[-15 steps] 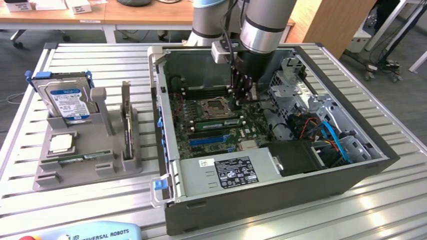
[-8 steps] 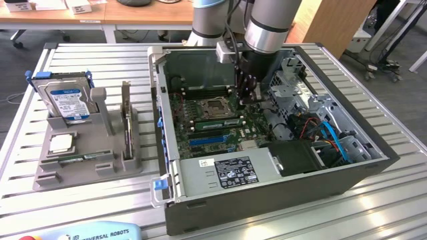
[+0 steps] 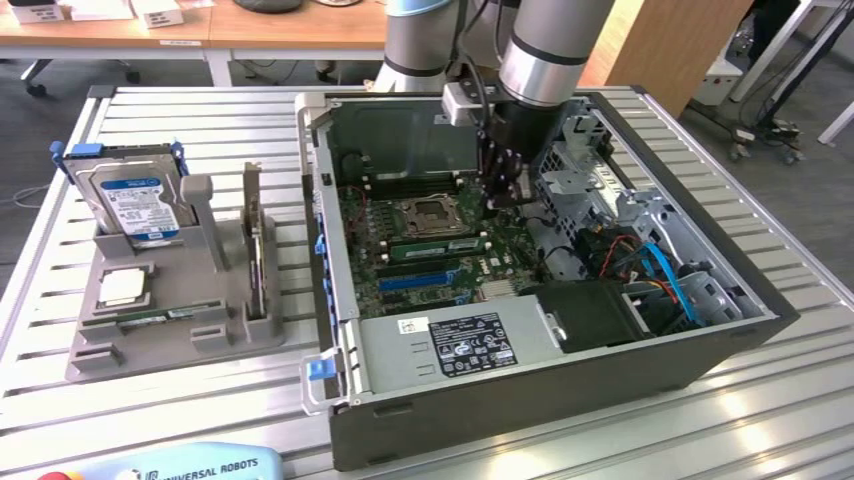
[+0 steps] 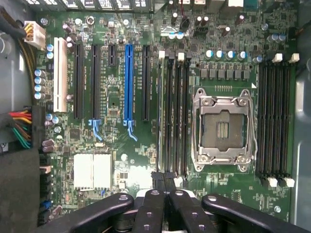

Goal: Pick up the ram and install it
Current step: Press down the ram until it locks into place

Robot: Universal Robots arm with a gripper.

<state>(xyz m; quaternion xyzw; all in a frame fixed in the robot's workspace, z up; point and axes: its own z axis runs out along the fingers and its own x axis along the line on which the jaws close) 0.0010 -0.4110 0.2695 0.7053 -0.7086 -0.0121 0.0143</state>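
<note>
Black fingers [image 4: 158,180] of your gripper [image 4: 164,178] are drawn together tip to tip, clasping nothing that can be made out, as the wrist camera looks down on the motherboard [image 4: 116,145] of an open computer case [image 3: 534,390].

The ram [image 3: 434,244] stands on edge in a memory slot at the centre of the exterior view, between the empty processor socket [image 3: 430,215] above it in the frame and the blue expansion slot [image 3: 416,280] below it. In the wrist view it appears to be the thin pale strip running away from the fingertips, in the slot furthest from the socket. The closed tips sit over the end of the stick that points to the exterior view's right. Whether they touch it cannot be told.

Watch that end. Pressure on one end alone could seat the stick crooked and leave the far latch unclipped. The edge is narrow too, so the tips could slide off onto a neighbouring slot or toward the socket's bare contacts.

At the exterior view's left, a hard drive [image 3: 138,205] stands in a grey holder [image 3: 174,335], well apart from the work.
</note>
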